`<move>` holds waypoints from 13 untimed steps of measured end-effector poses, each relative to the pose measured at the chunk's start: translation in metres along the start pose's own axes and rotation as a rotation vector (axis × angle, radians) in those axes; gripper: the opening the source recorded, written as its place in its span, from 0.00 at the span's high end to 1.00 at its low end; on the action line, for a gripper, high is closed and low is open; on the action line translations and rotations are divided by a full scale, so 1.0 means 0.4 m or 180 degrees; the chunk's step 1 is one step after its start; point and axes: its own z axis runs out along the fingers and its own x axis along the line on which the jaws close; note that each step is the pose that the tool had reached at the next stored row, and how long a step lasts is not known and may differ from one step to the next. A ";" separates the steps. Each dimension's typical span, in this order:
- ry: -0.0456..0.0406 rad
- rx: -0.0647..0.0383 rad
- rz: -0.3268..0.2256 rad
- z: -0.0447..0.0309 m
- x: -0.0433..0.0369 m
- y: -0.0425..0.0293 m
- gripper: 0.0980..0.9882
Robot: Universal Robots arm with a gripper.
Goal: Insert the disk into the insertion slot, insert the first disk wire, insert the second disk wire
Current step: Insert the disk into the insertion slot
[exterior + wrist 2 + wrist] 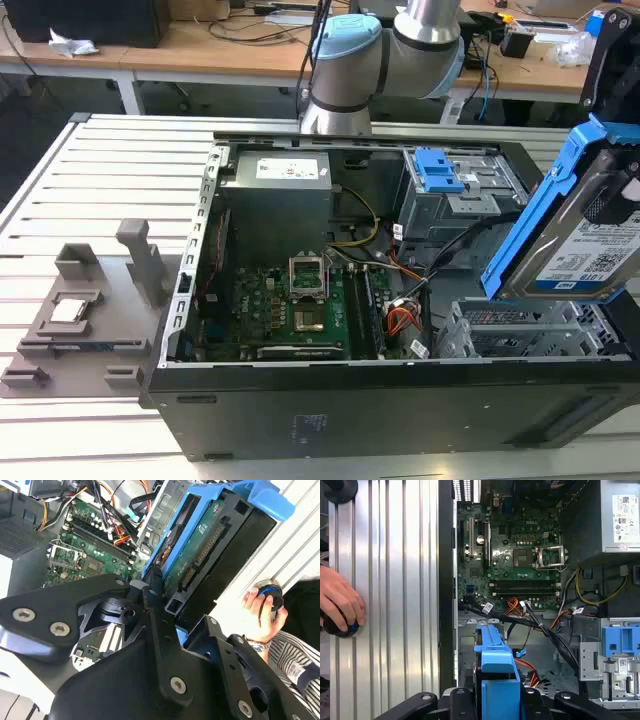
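Note:
The disk [585, 245], a silver drive with a white-and-blue label in a bright blue carrier, hangs tilted at the exterior view's right. It is just above the insertion slot [520, 330], a low grey perforated cage in the open computer case. My gripper [170, 600] is shut on the disk's carrier [200, 545], with black fingers on both sides. In the first wrist view the blue carrier [496, 670] sits between the gripper's [497, 700] black links, over the cage floor [467, 655]. Loose orange and black wires [517, 607] lie beside the cage.
A taller grey cage with a blue latch [440, 170] stands behind the slot. The motherboard [300, 310] and power supply [280, 200] occupy the case's other side. A person's hand [337, 605] rests on a black knob on the slatted table. Grey fixtures [90, 310] lie at the exterior view's left.

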 end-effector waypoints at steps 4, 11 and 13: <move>-0.0001 0.0000 0.0000 0.017 0.000 -0.001 0.70; -0.0001 0.0000 0.0000 0.027 0.000 -0.004 0.70; 0.0012 0.0000 0.0000 0.028 -0.008 -0.006 0.70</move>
